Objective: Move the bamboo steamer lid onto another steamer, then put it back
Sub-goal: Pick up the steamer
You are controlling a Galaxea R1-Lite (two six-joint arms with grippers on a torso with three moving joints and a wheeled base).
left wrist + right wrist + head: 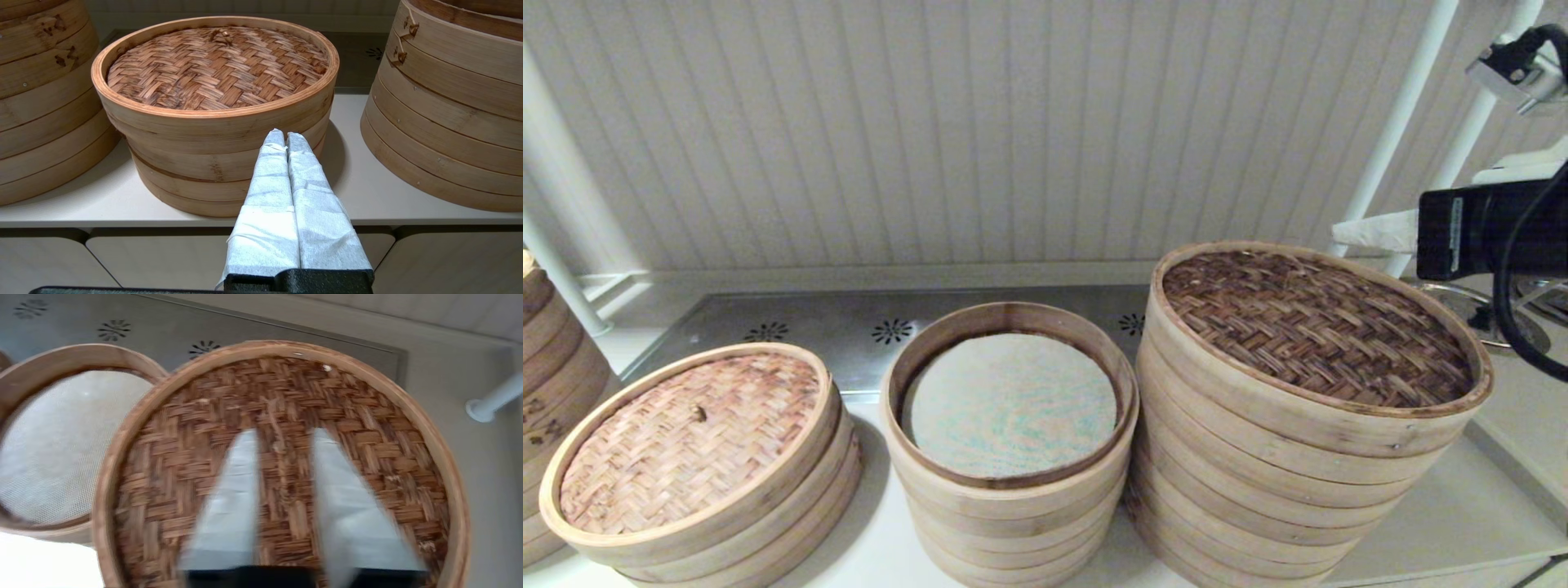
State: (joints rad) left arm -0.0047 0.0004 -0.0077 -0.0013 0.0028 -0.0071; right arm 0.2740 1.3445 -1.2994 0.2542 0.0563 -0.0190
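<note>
The bamboo steamer lid (1315, 327), dark herringbone weave in a pale hoop, lies on top of the widest, tallest steamer stack (1258, 490) at the right. My right gripper (282, 435) hovers above the lid (282, 396), open, with nothing between its white-wrapped fingers. In the head view its fingers (1372, 231) show at the right edge, raised beside the lid's far right rim. My left gripper (286, 134) is shut and empty, off the counter's front edge, pointing at the low left steamer.
The middle, narrower stack (1009, 498) stands uncovered, its bluish liner (1013, 404) showing. The left stack carries a lighter lid (686, 441) with a small knot. Another stack (556, 367) stands at the far left. White pipes (1405, 106) rise behind at the right.
</note>
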